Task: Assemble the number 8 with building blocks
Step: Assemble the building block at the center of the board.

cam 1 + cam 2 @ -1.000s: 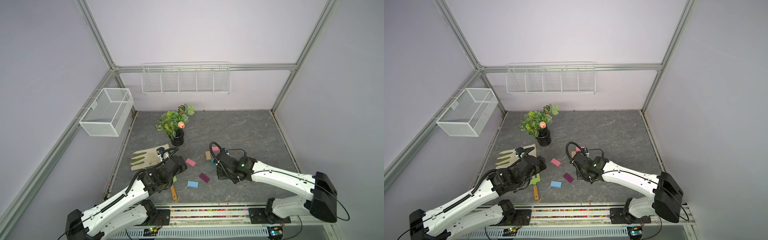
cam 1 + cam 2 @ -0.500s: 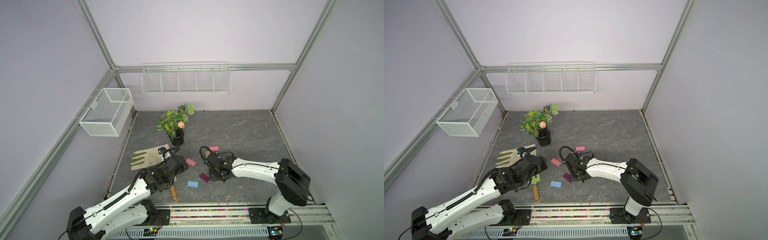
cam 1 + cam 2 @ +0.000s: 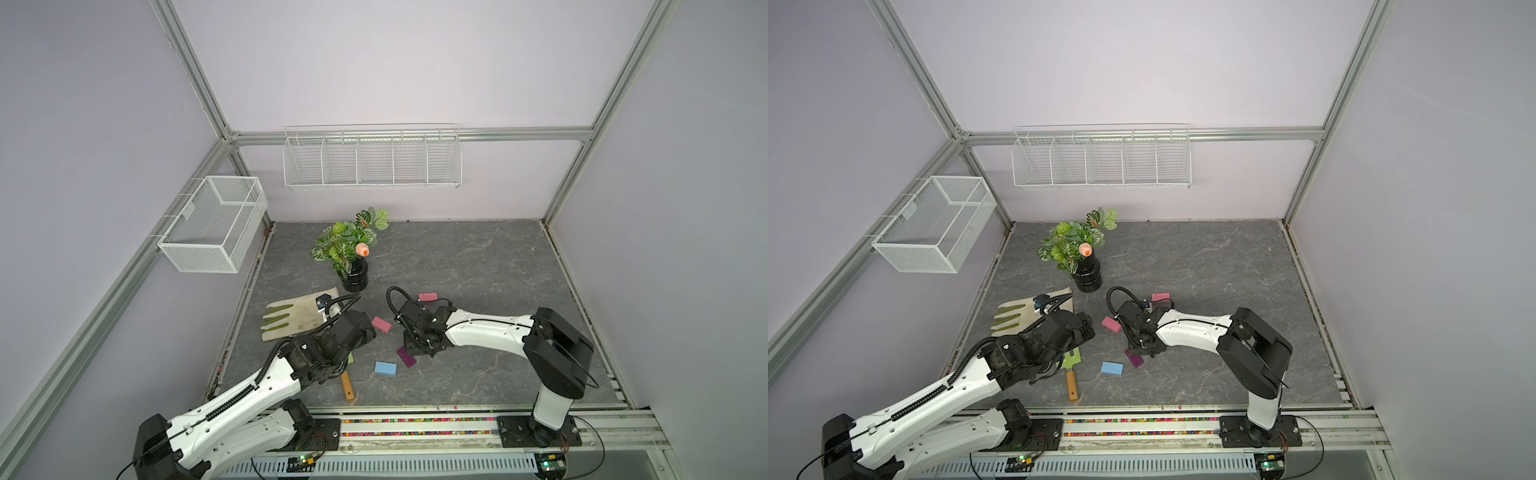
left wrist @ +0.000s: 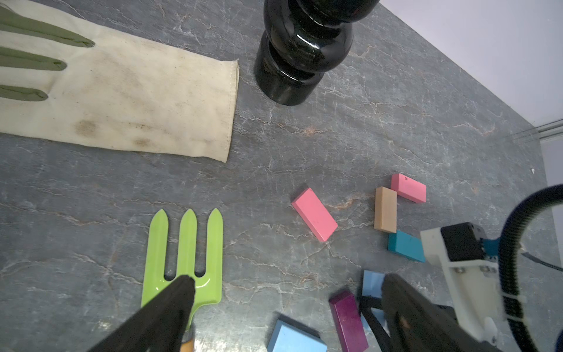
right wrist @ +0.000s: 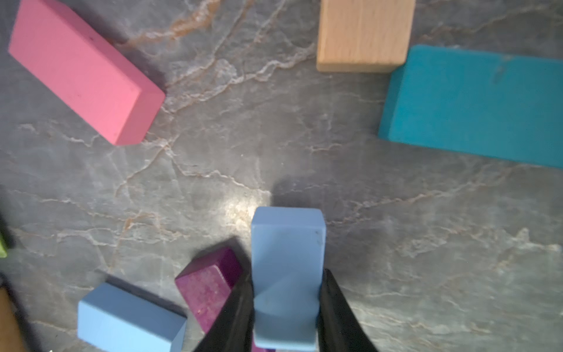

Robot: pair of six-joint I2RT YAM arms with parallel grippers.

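The grey worktop point(image 3: 457, 257) carries one glove point(image 3: 295, 318), one black vase point(image 4: 301, 51) and one green fork point(image 4: 185, 256). The left end effector point(image 4: 289, 304) hangs over the fork, spread wide and holding nothing. The right end effector point(image 5: 286, 280) pinches the held light blue block point(image 5: 288, 243), just beside the purple block point(image 5: 207, 283). There are seven blocks: the loose light blue block point(image 5: 128, 320), the near pink block point(image 4: 313, 213), the far pink block point(image 4: 408, 187), the tan block point(image 4: 385, 208) and the teal block point(image 4: 405, 245).

The whole table point(image 3: 478, 257) is seen from high above in both top views; a pink block point(image 5: 85, 73) is seen close up from both wrists.
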